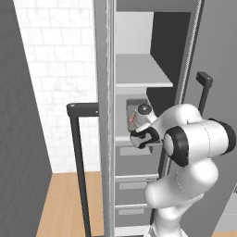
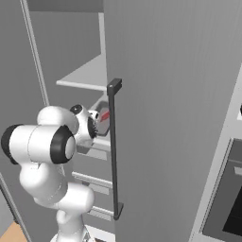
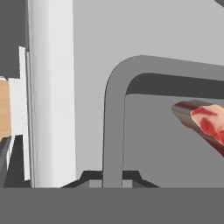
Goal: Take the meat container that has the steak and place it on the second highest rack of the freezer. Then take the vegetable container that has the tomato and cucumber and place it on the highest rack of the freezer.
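Note:
The freezer (image 1: 139, 55) stands open, and my arm reaches into it. The meat container (image 3: 114, 109), a dark-grey tray, has its rim running between my fingertips. My gripper (image 3: 112, 177) is shut on that rim. The red steak (image 3: 203, 122) lies inside the tray to the right. From the left base view the meat container (image 1: 133, 107) with the steak (image 1: 133, 119) hangs just above the second highest rack (image 1: 122, 138); whether it touches the rack I cannot tell. The highest rack (image 1: 139, 76) above it is bare. The steak (image 2: 105, 115) also peeks out beside my hand.
A closed door (image 2: 170, 118) with its long black bar handle (image 2: 113, 146) stands close on the right. Another black bar handle (image 1: 78, 152) is at the left, before a white tiled wall (image 1: 60, 92). Grey drawers (image 1: 132, 185) sit below the racks. A black-glass oven (image 2: 231, 208) is far right.

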